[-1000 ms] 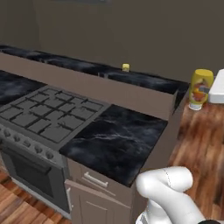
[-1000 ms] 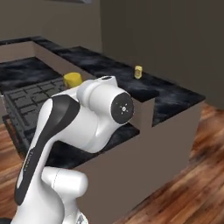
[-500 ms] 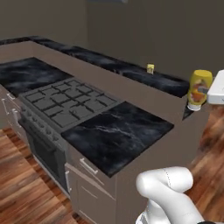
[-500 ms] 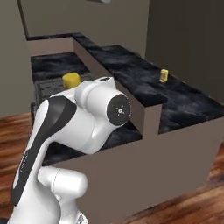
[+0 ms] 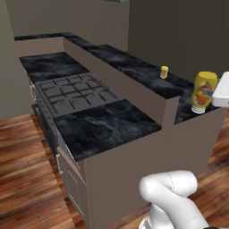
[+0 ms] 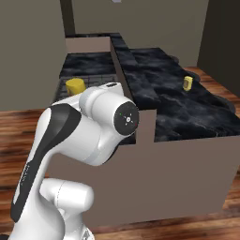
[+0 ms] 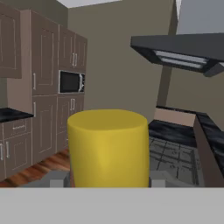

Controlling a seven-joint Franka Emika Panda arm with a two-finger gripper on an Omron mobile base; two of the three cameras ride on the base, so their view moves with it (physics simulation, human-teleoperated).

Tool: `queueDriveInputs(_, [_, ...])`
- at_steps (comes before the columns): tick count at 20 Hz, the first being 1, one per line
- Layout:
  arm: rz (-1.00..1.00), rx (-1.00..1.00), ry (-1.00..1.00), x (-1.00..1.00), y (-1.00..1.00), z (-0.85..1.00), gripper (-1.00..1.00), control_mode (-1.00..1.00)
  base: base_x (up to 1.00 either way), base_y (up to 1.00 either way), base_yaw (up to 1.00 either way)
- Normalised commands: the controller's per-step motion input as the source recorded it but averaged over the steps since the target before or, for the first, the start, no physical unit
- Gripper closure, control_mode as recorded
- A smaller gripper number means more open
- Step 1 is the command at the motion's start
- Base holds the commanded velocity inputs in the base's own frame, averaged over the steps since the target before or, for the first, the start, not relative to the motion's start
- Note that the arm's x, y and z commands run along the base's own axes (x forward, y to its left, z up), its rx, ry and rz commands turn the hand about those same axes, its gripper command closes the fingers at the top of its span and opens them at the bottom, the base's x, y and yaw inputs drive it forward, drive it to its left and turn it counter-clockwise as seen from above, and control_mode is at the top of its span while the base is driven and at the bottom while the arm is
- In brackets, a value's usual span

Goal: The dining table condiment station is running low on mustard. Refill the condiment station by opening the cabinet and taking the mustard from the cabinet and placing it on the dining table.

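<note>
My gripper (image 5: 210,92) is shut on the mustard (image 5: 202,91), a yellow squeeze bottle with an orange-red label, held upright at the right edge of the left base view. In the hand view the mustard (image 7: 108,146) bulks yellow between the fingertips of my gripper (image 7: 108,180). Its top (image 6: 75,86) peeks out behind my arm in the right base view. The dining table (image 5: 129,67), a long black marble top on taupe sides, runs behind the stove; the bottle hangs short of its near end (image 6: 197,112). Which brown door in the hand view is the cabinet, I cannot tell.
A small plain yellow container (image 5: 164,72) (image 6: 188,83) stands on the dining table. A gas stove (image 5: 76,91) and a black counter (image 5: 105,125) lie lower, in front of it. Tall brown cupboards with a microwave (image 7: 70,82) and a range hood (image 7: 183,52) show in the hand view.
The whole scene has swung in both base views, so the base has moved around the stove island. The mustard stays in my gripper at the same spot in the view.
</note>
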Motion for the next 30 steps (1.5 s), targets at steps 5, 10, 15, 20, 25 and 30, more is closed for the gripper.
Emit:
queueDriveInputs(5, [0.0,0.0,0.0,0.0,0.0,0.0,1.0,1.0,0.54,-1.0,0.26])
queueDriveInputs(10, [0.0,0.0,0.0,0.0,0.0,0.0,1.0,1.0,0.44,-1.0,0.23])
queueDriveInputs(15, [0.0,0.0,0.0,0.0,0.0,0.0,1.0,1.0,0.29,-1.0,0.21])
queueDriveInputs(20, [0.0,0.0,0.0,0.0,0.0,0.0,1.0,1.0,0.25,-1.0,0.2])
queueDriveInputs(25, [0.0,0.0,0.0,0.0,0.0,0.0,1.0,1.0,0.25,-1.0,0.2])
queueDriveInputs(30, [0.0,0.0,0.0,0.0,0.0,0.0,1.0,1.0,0.32,-1.0,0.23])
